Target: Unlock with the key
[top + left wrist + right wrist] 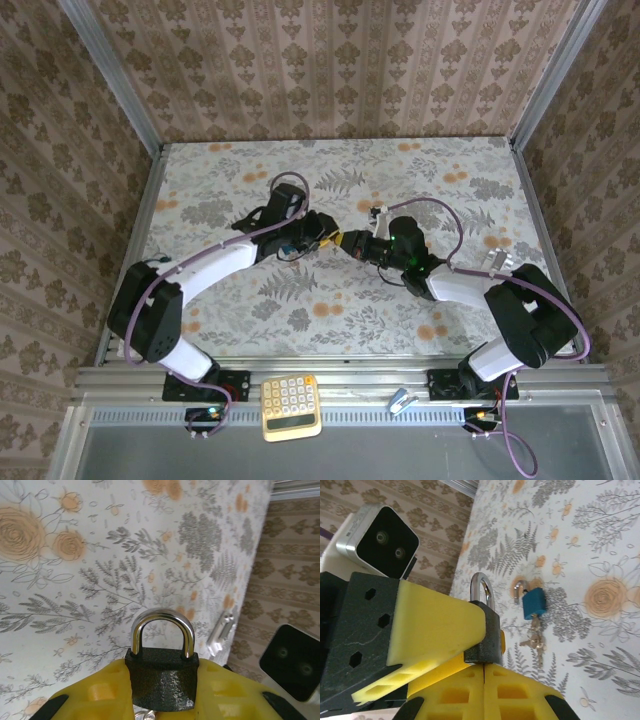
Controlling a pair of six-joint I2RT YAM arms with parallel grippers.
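- Fingers (pixel 95 692) of left gripper (pixel 161 692): yellow, ribbed, clamped on either side of a black, rough-textured padlock with a bright steel shackle (pixel 161 677); shackle pointing up and away, both legs seated in the body.
- Fingers (pixel 455 695) of right gripper (pixel 484 680): yellow too, pressed together along a thin seam, tips right up against the underside of the black padlock; cannot tell what, if anything, sits in that seam.
- Key: hidden from sight; just a glint of bright metal (pixel 143 714) below the padlock's base in the left wrist view, too little to tell blade from ring.
- Seen from above: both arms reaching in, meeting nose to nose over the middle of the flower-patterned surface (pixel 400 170).
- Beyond the held padlock, lying on the surface: a small blue padlock with a metal shackle (pixel 534 604), and touching it a bunch of small metal keys (pixel 535 641).
- Further off, near the surface's right edge: a small silver metal piece (pixel 221 632), well apart from both padlocks.
- At the near rail, between the arm bases: a cream calculator with pale buttons (pixel 292 405).
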